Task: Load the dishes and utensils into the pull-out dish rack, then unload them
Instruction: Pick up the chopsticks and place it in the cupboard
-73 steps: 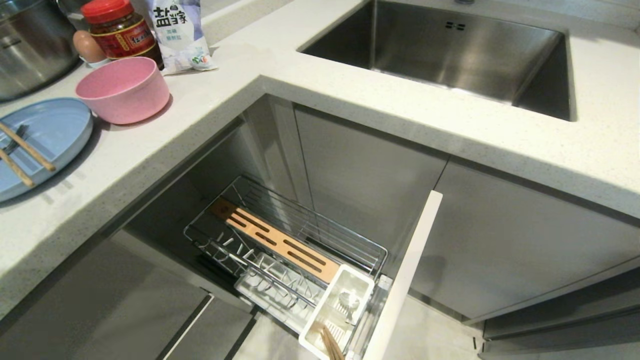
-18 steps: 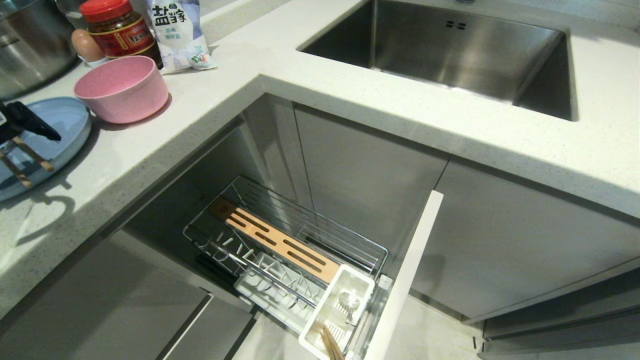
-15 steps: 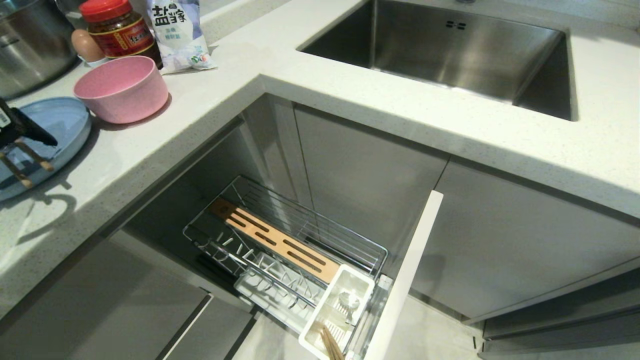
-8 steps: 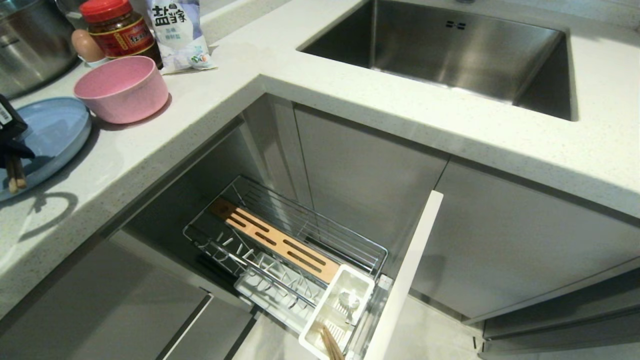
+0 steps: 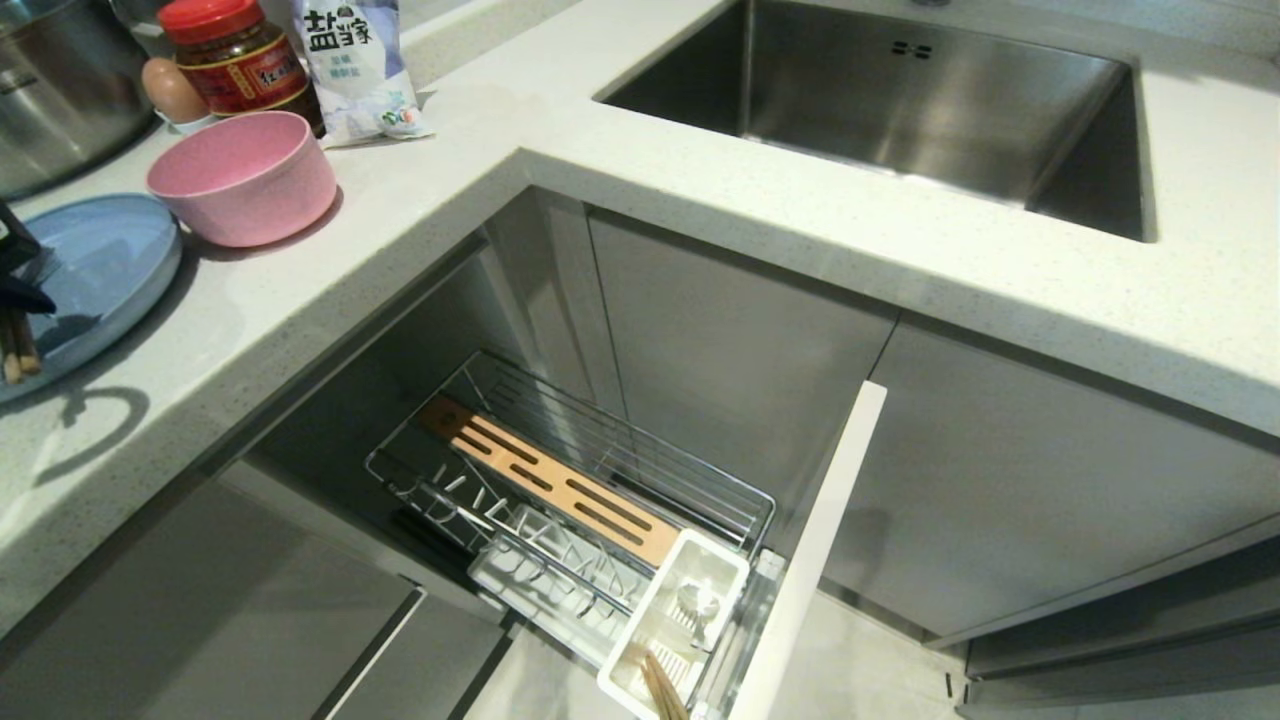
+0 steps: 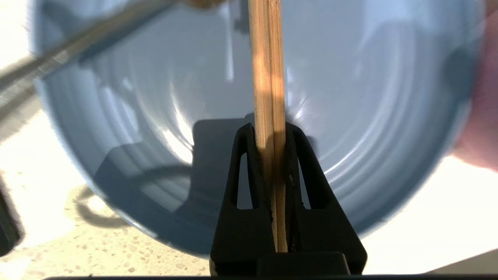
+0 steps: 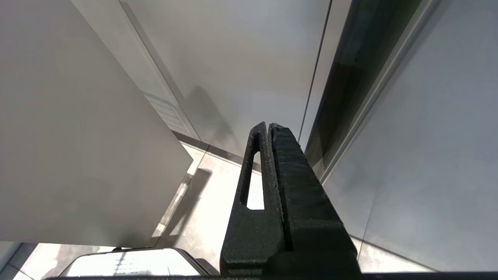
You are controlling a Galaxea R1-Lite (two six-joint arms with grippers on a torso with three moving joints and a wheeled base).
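Note:
At the far left of the counter my left gripper (image 5: pixel 14 285) is shut on a pair of light-brown wooden chopsticks (image 6: pixel 266 58). They are pressed side by side between its black fingers (image 6: pixel 239 163), over the light-blue plate (image 6: pixel 369 97). A silver utensil handle (image 6: pixel 78 50) lies across the plate's far side. The pink bowl (image 5: pixel 243 175) stands beside the plate (image 5: pixel 110 260). The pull-out dish rack (image 5: pixel 690 470) is drawn out below the counter, with another pair of chopsticks (image 5: pixel 663 690) in its white caddy (image 5: pixel 715 575). My right gripper (image 7: pixel 268 125) hangs shut low by the cabinet fronts, holding nothing.
A steel pot (image 5: pixel 60 90), an egg (image 5: pixel 170 90), a red-lidded jar (image 5: pixel 235 60) and a salt bag (image 5: pixel 355 65) crowd the counter behind the bowl. The steel sink (image 5: pixel 900 100) is at the back right. The rack's pale front panel (image 5: pixel 810 560) juts out.
My left gripper has shut on the chopsticks. They lay apart and slanted on the plate; now they are held together. The gripper moved well down and across. The right arm is still.

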